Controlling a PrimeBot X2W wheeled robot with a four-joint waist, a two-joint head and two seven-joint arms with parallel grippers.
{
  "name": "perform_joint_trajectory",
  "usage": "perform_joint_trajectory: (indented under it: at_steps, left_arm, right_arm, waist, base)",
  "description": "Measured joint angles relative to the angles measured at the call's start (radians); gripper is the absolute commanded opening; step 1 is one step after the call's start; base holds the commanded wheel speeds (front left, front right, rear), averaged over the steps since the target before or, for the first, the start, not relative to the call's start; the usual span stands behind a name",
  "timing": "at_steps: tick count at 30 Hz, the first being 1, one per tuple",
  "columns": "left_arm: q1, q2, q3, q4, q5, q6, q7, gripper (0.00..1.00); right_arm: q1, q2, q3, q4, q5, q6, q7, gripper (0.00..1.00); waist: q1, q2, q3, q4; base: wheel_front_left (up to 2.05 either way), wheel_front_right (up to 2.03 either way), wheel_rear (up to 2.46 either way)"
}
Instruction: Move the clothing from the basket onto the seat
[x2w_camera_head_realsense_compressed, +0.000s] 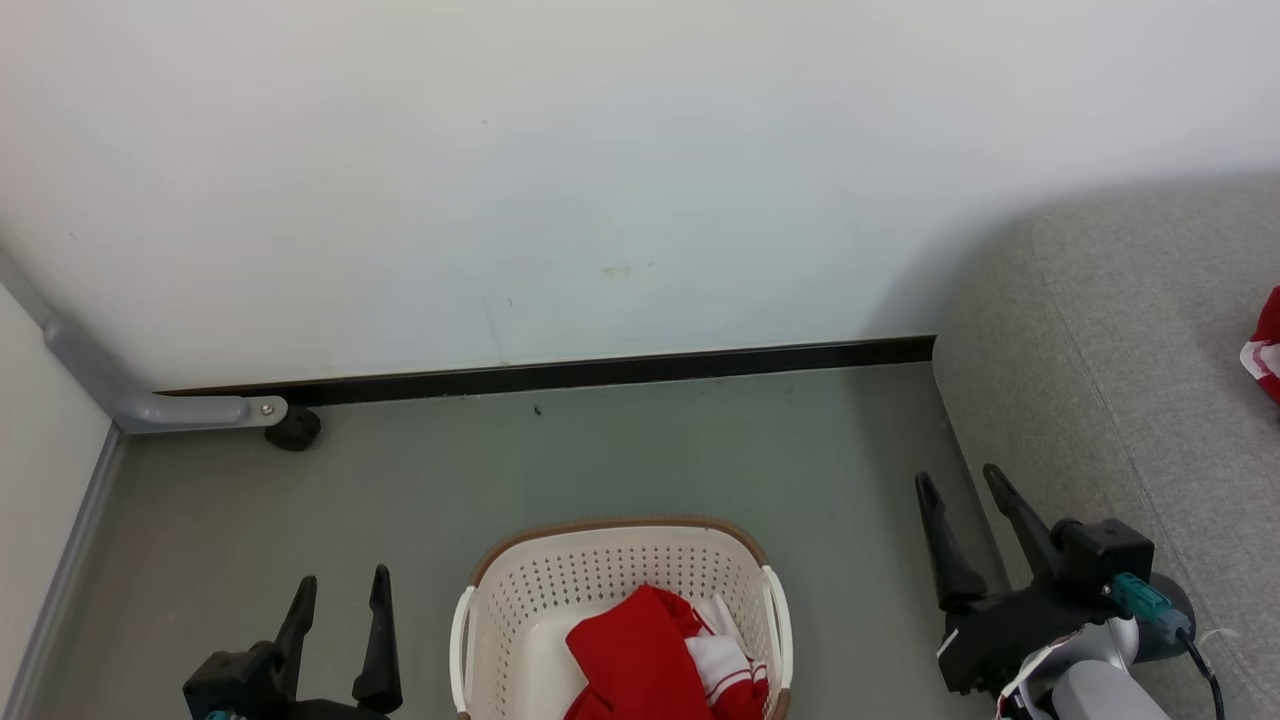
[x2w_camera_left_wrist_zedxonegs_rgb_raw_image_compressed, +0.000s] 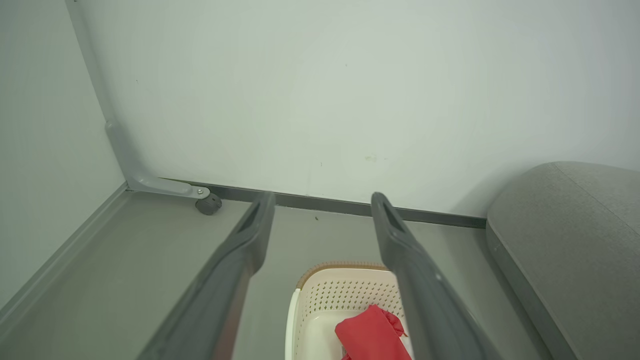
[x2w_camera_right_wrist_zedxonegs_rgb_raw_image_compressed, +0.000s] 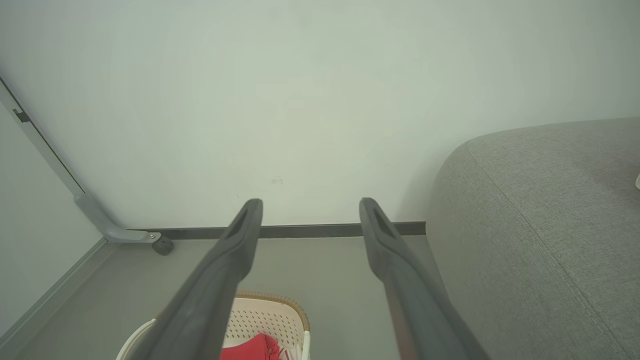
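- The clothing (x2w_camera_head_realsense_compressed: 650, 660) lies bunched in the basket (x2w_camera_head_realsense_compressed: 520, 590) on the floor (x2w_camera_head_realsense_compressed: 600, 450). The basket stands centred between your arms and near the seat (x2w_camera_head_realsense_compressed: 1100, 400), which keeps each carry short.
- One red piece (x2w_camera_head_realsense_compressed: 1265, 345) lies on the seat at the far right.
- Your left pincer (x2w_camera_head_realsense_compressed: 344, 576) is beside the basket, fingers apart and empty, pointing at the wall (x2w_camera_head_realsense_compressed: 600, 150).
- Your right pincer (x2w_camera_head_realsense_compressed: 957, 474) is between basket and seat, fingers apart and empty, tilted left.

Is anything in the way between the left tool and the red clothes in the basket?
Nothing visible does. Just floor lies between the left tool and the basket; only the basket's own wall stands around the red clothing, so going in from above looks clear.
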Motion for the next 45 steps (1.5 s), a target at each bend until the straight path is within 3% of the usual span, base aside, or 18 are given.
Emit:
perform_joint_trajectory:
  at_steps: [22, 32, 45]
  left_arm:
    - [0.052, -0.045, 0.013, -0.017, 0.059, -0.053, 0.0, 1.0]
    - [0.037, -0.067, -0.019, -0.01, 0.075, -0.099, 0.0, 1.0]
    - [-0.101, -0.079, -0.077, 0.038, 0.085, -0.134, 0.0, 1.0]
  right_arm:
    - [0.025, 0.002, -0.008, -0.068, -0.023, -0.014, 0.0, 1.0]
    - [0.004, 0.0, -0.025, -0.147, -0.047, -0.032, 0.0, 1.0]
    - [-0.113, -0.001, -0.037, -0.269, -0.084, -0.063, 0.0, 1.0]
  waist:
    - [0.0, 0.0001, 0.033, -0.01]
    - [0.0003, 0.0002, 0.129, -0.023]
    - [0.0004, 0.0002, 0.305, -0.053]
  base:
    - [0.0, 0.0, 0.0]
    - [0.0, 0.0, 0.0]
    - [0.0, 0.0, 0.0]
